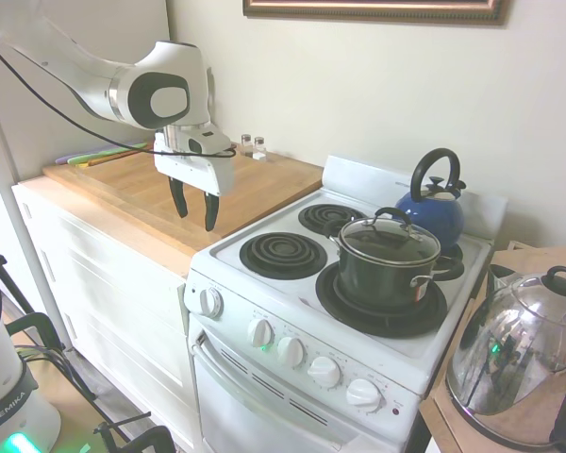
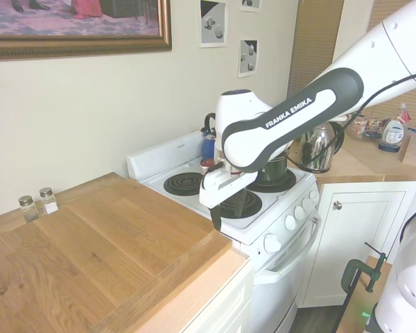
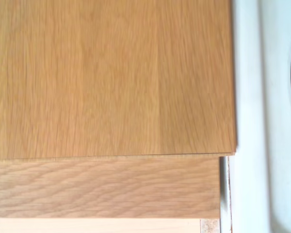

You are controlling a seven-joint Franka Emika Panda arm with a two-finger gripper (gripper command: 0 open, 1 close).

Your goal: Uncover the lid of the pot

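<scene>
Wooden counter (image 1: 123,184) lies under the open gripper (image 1: 195,213); lid (image 1: 389,240) on pot (image 1: 387,274) sits well right

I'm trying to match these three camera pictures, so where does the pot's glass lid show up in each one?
First exterior view: the lid sits on the pot, right of centre, on the stove's front right burner.
Second exterior view: hidden behind the arm; only a bit of the pot shows.
Wrist view: not in it.
Shared landmark: the blue kettle behind the pot.
</scene>
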